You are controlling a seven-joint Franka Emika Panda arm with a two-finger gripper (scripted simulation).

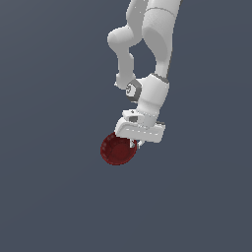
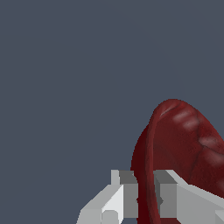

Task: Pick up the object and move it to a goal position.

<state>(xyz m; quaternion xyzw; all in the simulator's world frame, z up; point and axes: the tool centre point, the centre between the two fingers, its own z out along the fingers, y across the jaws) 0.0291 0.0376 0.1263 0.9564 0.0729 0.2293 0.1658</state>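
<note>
White arm (image 1: 152, 54) reaching down over plain grey ground (image 1: 49, 197), dark red bowl (image 1: 117, 149) tilted at the gripper (image 1: 136, 143), towards the exterior view's left of it, jaws narrow and clamped on the thin rim (image 2: 151, 175), one finger (image 2: 127, 192) each side, ribbed inside showing

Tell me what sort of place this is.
Most likely a bare simulated test scene, not a real room. A flat, featureless grey-blue surface fills both views, with no furniture or walls. Only a smooth white arm shows, its gripper closed on the rim of a dark red bowl.
</note>
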